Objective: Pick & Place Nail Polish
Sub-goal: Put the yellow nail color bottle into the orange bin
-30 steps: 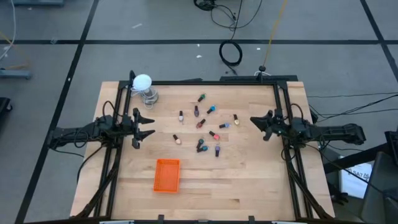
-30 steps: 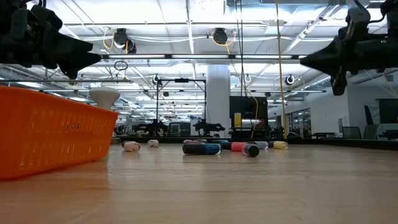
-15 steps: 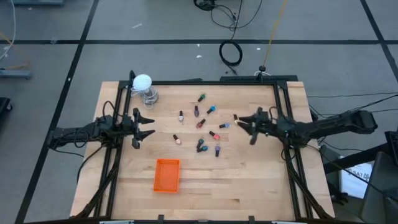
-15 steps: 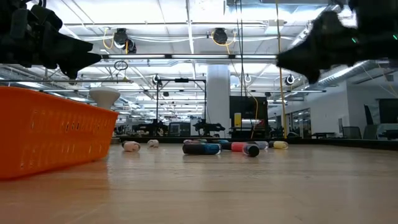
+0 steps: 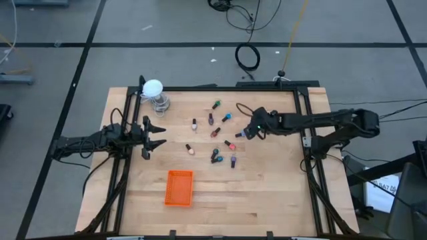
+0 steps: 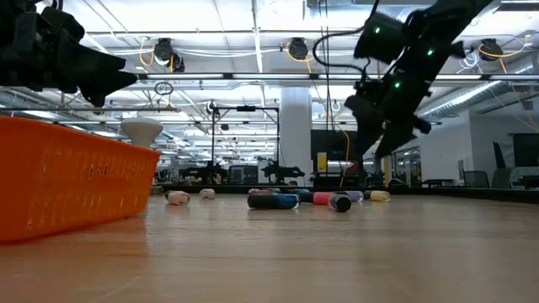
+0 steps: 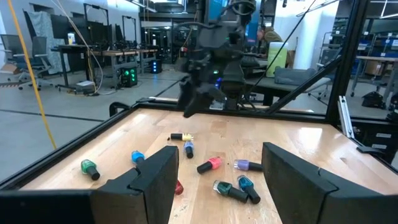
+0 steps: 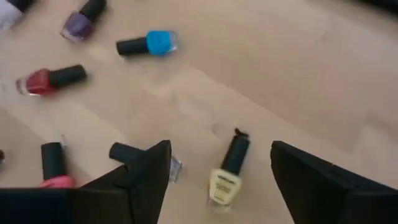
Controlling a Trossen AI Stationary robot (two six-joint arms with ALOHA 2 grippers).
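Nail polish bottles (image 5: 220, 133) lie on their sides, scattered over the middle of the table. My right gripper (image 8: 221, 155) is open and hangs above their right end (image 6: 375, 135). A pale yellow bottle with a dark cap (image 8: 225, 175) lies on the wood below it, between the two fingers and untouched. A blue bottle (image 8: 149, 43), a red one (image 8: 50, 79) and a purple one (image 8: 84, 22) lie beyond. My left gripper (image 5: 152, 135) waits open at the table's left side, off the wood (image 7: 221, 155).
An orange tray (image 5: 179, 187) stands near the front, left of centre, and fills the left of the low view (image 6: 67, 177). A white ball on a clear stand (image 5: 155, 91) is at the far left corner. Black frame rails (image 5: 303, 127) run along the table's sides.
My right gripper has reached from the table's right side toward the left, out over the right end of the bottles. It has tipped downward and come lower. The bottles and my left gripper have stayed where they were.
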